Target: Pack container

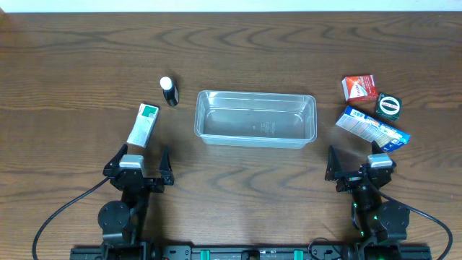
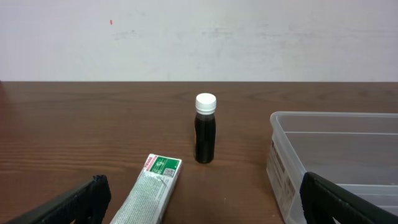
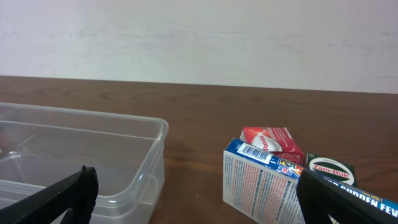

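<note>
Left gripper (image 1: pixel 139 166): is hovering by the near edge of the table (image 1: pixel 65 79), left of centre, pointing toward the far edge, its jaws standing wide apart and gripping nothing.
White-and-green box (image 1: pixel 143 124): is lying flat just beyond that gripper, its long side running roughly near to far.
Bottle (image 1: pixel 169 92): is standing upright (dark body, white cap) farther toward the far edge, just left of the container.
Container (image 1: pixel 254 141): is resting mouth-up at the table's middle, its long axis running left to right, parallel to the near edge.
Right gripper (image 1: pixel 355 170): is hovering by the near edge, right of centre, aiming at the far edge, jaws spread wide and clasping nothing.
Red box (image 1: pixel 359 87): is lying toward the right edge, right of the container.
Blue box (image 1: pixel 372 128): is lying skewed just beyond the right gripper.
Green tin (image 1: pixel 389 106): is sitting between the red box and the blue box's right end.
</note>
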`<state>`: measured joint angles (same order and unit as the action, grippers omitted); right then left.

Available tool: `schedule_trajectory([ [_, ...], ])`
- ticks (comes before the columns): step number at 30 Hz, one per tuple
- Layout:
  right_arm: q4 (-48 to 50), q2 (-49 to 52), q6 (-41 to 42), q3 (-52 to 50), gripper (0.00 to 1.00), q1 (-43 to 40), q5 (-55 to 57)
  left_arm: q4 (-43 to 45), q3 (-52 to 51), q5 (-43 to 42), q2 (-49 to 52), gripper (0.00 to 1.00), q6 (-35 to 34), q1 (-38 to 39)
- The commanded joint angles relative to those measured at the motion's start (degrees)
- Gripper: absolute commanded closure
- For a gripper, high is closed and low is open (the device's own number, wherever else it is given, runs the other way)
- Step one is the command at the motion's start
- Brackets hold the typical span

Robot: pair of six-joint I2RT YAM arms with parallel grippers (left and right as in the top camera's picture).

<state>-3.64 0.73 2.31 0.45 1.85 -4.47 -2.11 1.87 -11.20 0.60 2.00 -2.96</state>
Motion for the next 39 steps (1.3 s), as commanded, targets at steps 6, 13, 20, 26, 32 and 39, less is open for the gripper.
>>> schedule_trajectory([
  [6,-0.26,-0.44,-0.7,-0.13,0.01,0.46,0.39,-0.81,-1.64,0.04,-0.26,0.02,0.98,-0.35],
  [13,-0.26,-0.44,-0.7,-0.13,0.01,0.46,0.39,-0.79,-1.64,0.04,-0.26,0.02,0.96,-0.35],
  [20,-0.26,-0.44,-0.68,-0.13,0.01,0.46,0.39,-0.79,-1.64,0.04,-0.26,0.02,0.98,-0.35],
  [26,-0.26,-0.44,-0.68,-0.13,0.01,0.46,0.39,-0.81,-1.64,0.04,-0.26,0.02,0.96,-0.35],
  [32,-0.26,-0.44,-0.68,-0.13,0.01,0.46,0.39,-0.79,-1.64,0.04,-0.26,0.02,0.98,-0.35],
  [39,-0.48,-0.44,-1.18,-0.13,0.01,0.42,4.39,-0.79,-1.64,0.04,-0.26,0.02,0.98,-0.35],
])
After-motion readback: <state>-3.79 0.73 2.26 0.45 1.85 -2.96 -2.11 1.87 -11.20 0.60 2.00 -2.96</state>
